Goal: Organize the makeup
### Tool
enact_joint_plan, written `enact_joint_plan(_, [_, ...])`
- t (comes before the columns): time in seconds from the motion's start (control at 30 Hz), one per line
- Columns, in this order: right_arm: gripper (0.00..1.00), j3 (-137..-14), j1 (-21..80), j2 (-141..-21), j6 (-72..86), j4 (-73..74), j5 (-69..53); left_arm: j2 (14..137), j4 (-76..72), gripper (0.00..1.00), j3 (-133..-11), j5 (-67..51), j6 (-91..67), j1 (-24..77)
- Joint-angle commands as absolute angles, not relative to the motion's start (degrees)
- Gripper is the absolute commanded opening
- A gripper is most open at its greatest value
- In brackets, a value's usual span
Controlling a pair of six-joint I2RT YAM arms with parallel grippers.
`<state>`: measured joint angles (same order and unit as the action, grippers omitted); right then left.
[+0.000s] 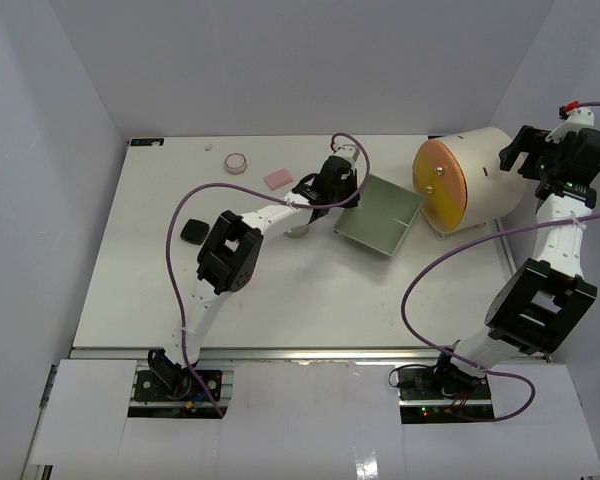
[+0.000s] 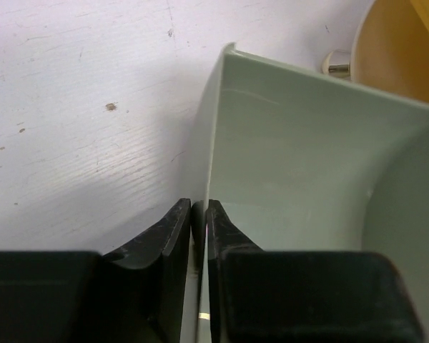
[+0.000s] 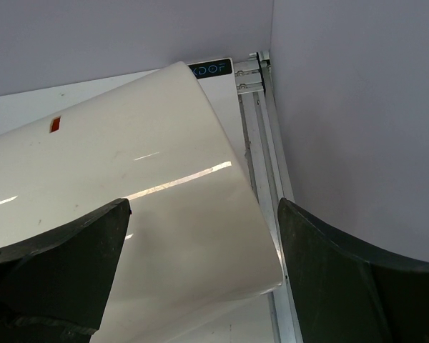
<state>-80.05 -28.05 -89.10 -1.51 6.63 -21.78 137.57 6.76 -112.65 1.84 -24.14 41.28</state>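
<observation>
The left arm point(image 1: 225, 255) and right arm point(image 1: 540, 300) had white links with black joint housings. 1 purple cable point(image 1: 403, 300) looped along each. The left claw point(image 2: 199, 214) and right claw point(image 3: 204, 214) had matte black fingers.

even bright light; soft shadows; wrist foregrounds blurred

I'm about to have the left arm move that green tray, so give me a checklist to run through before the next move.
1. Jaws of the left gripper pinched on the wall of the tray: ok.
2. Jaws of the right gripper open, held up beside the cream case: ok.
3. Tray corner apart from the case's orange front: cannot tell, they look very close.
4. The pink pad and black compact lie apart from the tray: ok.
5. Nothing hidden beneath the left arm: cannot tell.
</observation>
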Motion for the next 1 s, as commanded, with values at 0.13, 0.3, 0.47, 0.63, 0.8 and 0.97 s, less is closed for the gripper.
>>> enact_joint_plan(0.13, [0.9, -79.79, -27.95, -88.86, 1.14, 3.16, -22.92, 130.98, 6.2, 0.12, -105.39, 0.59, -29.32, 41.13])
enact_joint_plan(0.3, [0.9, -79.54, -27.95, -88.84, 1.05, 3.48, -23.21, 128.71, 4.94, 0.12, -102.65, 0.34, -30.52, 41.13])
enact_joint_plan(0.47, [0.9, -79.14, -27.95, -89.12, 0.94, 4.19, -24.74, 125.58, 3.23, 0.1, -99.28, 0.96, -31.08, 41.1])
enact_joint_plan(0.63, [0.9, -78.1, -27.95, -89.13, 0.52, 4.87, -26.96, 121.24, 1.65, 0.05, -95.5, 2.78, -31.65, 41.13])
enact_joint_plan(0.8, [0.9, -77.41, -27.95, -89.26, 0.49, 5.85, -29.62, 117.72, 0.84, 0.03, -92.43, 4.36, -31.75, 41.13])
enact_joint_plan(0.97, [0.9, -76.57, -27.86, -89.12, 1.0, 6.54, -31.83, 114.72, 0.49, 0.03, -89.48, 5.87, -31.1, 41.13])
